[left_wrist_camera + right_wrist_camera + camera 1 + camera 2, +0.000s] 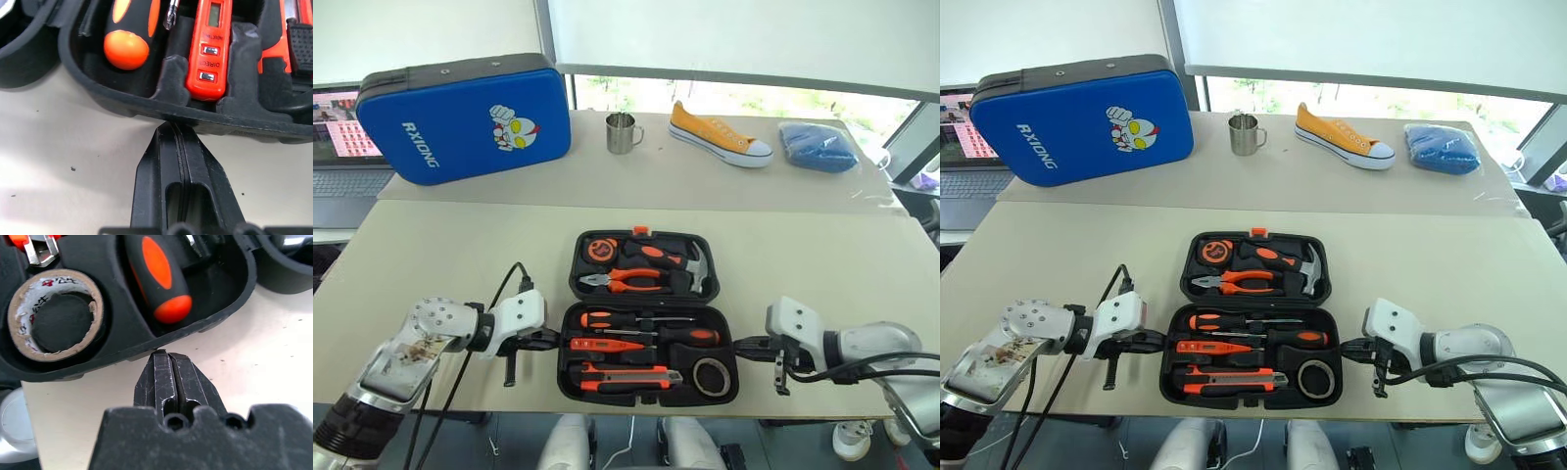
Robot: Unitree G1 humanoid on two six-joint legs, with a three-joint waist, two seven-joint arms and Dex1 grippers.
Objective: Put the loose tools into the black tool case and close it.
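Black tool case [649, 392] open — tools slotted

A blue case [460, 117] with a cartoon figure is stood at the far left of the bench [460, 255]. A metal mug [623, 133], a yellow sneaker [720, 135] and a folded blue cloth [818, 147] are ranged along the back. A laptop [342, 157] is seen at far left.

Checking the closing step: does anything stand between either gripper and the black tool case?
Nothing visible does. The left gripper and right gripper, jaws shut, sit at opposite ends of the black tool case, with only bare table between.
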